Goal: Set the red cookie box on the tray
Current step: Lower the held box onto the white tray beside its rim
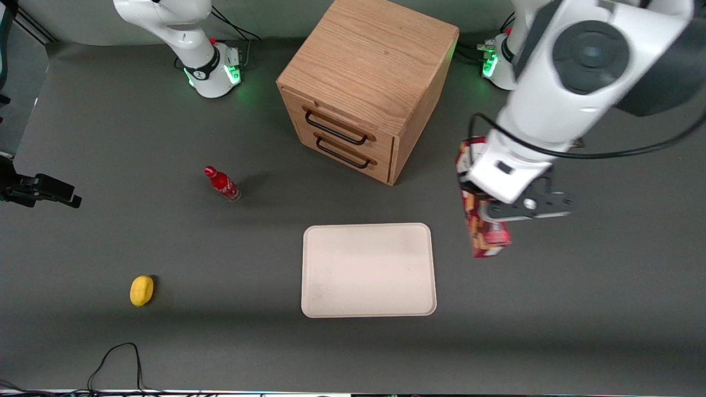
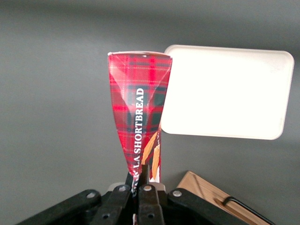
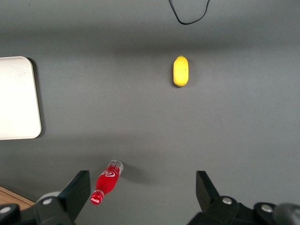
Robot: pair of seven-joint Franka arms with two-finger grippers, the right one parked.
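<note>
Front view: gripper [image 1: 492, 212] hangs above bare table beside the tray, toward the working arm's end, with the red cookie box in its hold.
Gripper state: fingers [image 2: 146, 183] drawn in tight around the middle of the red cookie box [image 1: 481, 231]; nothing else held.
Red cookie box: lifted clear of the table, held near its middle, sticking out on both sides of the fingers; plaid face and "SHORTBREAD" lettering show in the left wrist view [image 2: 139, 115].
Tray [image 1: 368, 270]: cream-white, flat on the table, nothing on it; nearer the front camera than the wooden drawer cabinet; the box is beside its short edge, not yet over it.
Task progress (judgement): box picked up, carry toward the tray under way, placement not yet done.
Risk, grip: hold sits near the middle of a long box, but the box may swing or pivot in the fingers during travel and slip out.
Risk, placement: if lowered at a tilt, the box could catch the low rim [image 2: 165, 89] or topple and come to rest half off the tray.
Risk, release: letting go while only partly over the tray would leave it on the table.
Other items: wooden drawer cabinet [image 1: 367, 82]; red soda bottle [image 1: 222, 183] and yellow lemon [image 1: 142, 290], both well apart toward the parked arm's end.
</note>
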